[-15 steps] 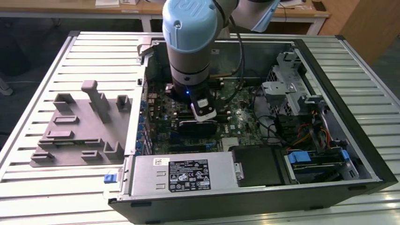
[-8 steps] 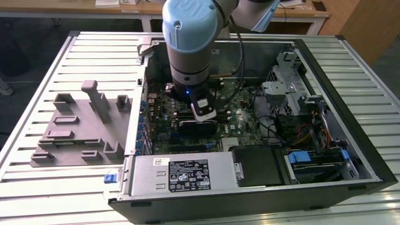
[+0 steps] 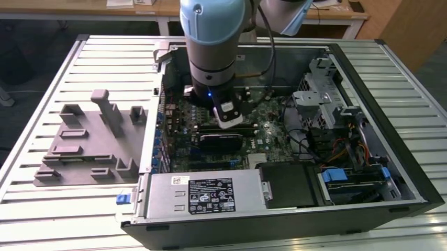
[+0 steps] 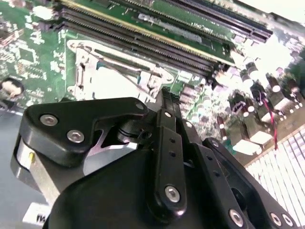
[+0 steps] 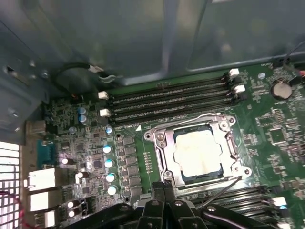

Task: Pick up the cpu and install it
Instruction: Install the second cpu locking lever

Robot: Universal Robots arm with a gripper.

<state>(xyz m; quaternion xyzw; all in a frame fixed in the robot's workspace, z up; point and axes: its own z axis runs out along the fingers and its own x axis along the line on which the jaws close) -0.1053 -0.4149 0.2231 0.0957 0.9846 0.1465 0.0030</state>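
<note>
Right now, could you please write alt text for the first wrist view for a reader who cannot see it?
A silver-grey cpu sits inside the metal-framed socket on a green motherboard, with the black end effector beside the socket's edge. Four memory slots run alongside the socket, near the grey case wall.

Robot arm and gripper: appearance

The arm (image 3: 211,47) has a grey cylindrical body with a pale blue cap at the joint; a black cable (image 3: 271,57) runs alongside it, and a white block (image 3: 229,112) sits at the wrist. The gripper (image 4: 164,102) consists of matte black linkage bars fastened with silver round-head screws (image 4: 172,192).
</note>
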